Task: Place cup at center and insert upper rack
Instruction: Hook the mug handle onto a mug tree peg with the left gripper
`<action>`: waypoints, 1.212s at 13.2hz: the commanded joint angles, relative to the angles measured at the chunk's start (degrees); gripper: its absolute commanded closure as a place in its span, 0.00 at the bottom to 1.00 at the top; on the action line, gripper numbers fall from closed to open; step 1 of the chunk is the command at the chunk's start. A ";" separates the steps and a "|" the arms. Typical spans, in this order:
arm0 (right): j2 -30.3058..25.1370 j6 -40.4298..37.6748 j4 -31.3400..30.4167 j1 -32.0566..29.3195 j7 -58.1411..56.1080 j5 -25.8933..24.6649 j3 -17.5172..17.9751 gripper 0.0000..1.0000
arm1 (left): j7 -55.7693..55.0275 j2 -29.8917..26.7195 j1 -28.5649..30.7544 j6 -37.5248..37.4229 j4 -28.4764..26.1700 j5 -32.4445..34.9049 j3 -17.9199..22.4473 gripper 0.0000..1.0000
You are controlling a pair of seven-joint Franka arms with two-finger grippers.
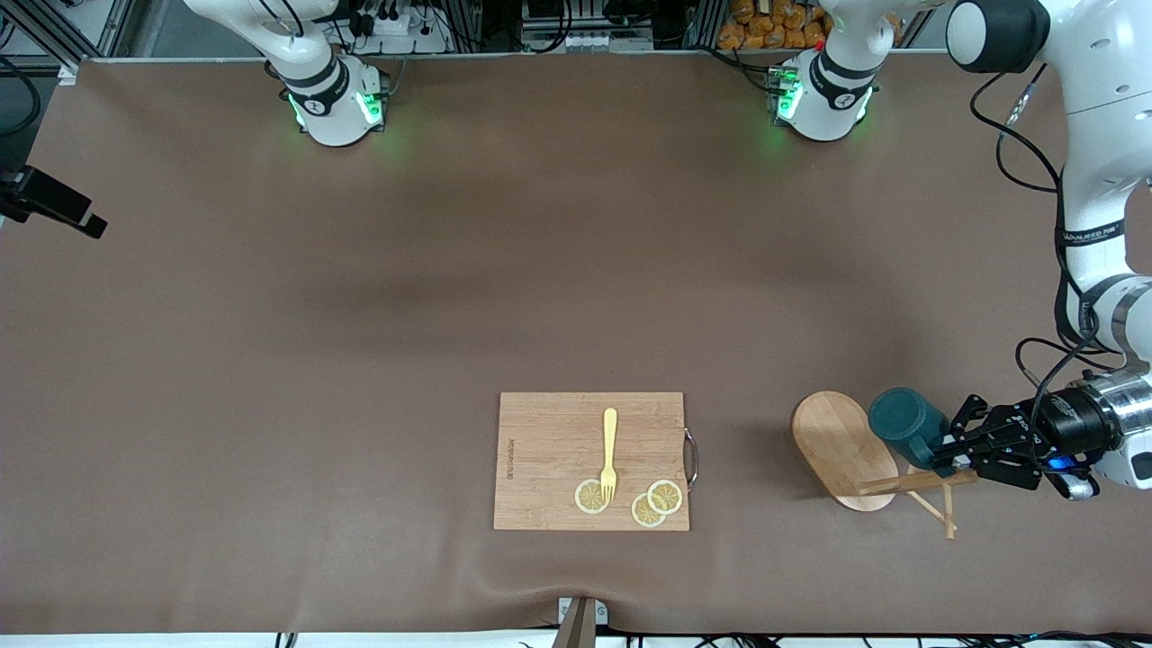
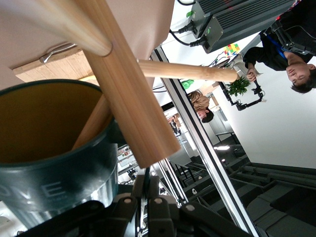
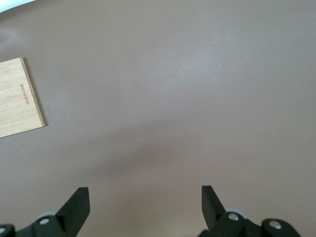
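Cup gripped beside the standing rack, toward the left arm's end of the worktop.

The left gripper [image 1: 956,447], jaws clenched on the cup [image 1: 907,426], holds it by the upright rack [image 1: 846,450]. The cup is rigid, glazed, likely slick, so grip the rim. The left wrist view shows a peg inside it. The right gripper [image 3: 145,205] waits, jaws released.

Matt brown table cover [image 1: 360,297] — pale grained wood rack [image 1: 841,450], glossy teal ribbed cup [image 1: 907,423]

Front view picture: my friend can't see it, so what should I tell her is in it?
The left gripper is shut on a dark teal cup, tipped sideways by a wooden mug tree at the left arm's end of the brown table. Mid-table, a cutting board holds a yellow fork and lemon slices.
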 commanded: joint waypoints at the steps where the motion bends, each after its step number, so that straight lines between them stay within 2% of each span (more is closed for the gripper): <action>1: 0.05 -0.66 0.65 -0.52 -0.79 0.06 0.45 0.00 | 0.51 0.28 0.41 -0.79 0.70 -1.65 0.07 0.95; 4: -0.21 -2.76 0.65 -0.79 -3.85 -0.55 0.36 0.00 | 0.43 0.28 0.41 -0.52 0.70 -1.65 0.07 0.85; 5: -0.21 -2.86 0.65 -0.70 -6.22 -1.69 0.45 0.00 | 0.34 0.28 0.33 -0.35 0.79 -1.56 0.07 0.79; 7: -0.21 -2.86 0.65 -0.70 -10.70 -2.92 0.45 0.00 | 0.34 0.20 0.33 0.18 0.79 -1.56 0.07 0.60; 9: -0.21 -2.95 0.65 -0.87 -12.65 -3.02 0.36 0.00 | 0.34 0.02 0.41 0.18 0.79 -1.56 0.07 0.50; 16: -0.12 -2.86 0.65 -0.52 -12.48 -2.58 0.45 0.00 | -0.54 -0.42 1.73 -0.26 0.79 -1.47 0.07 0.50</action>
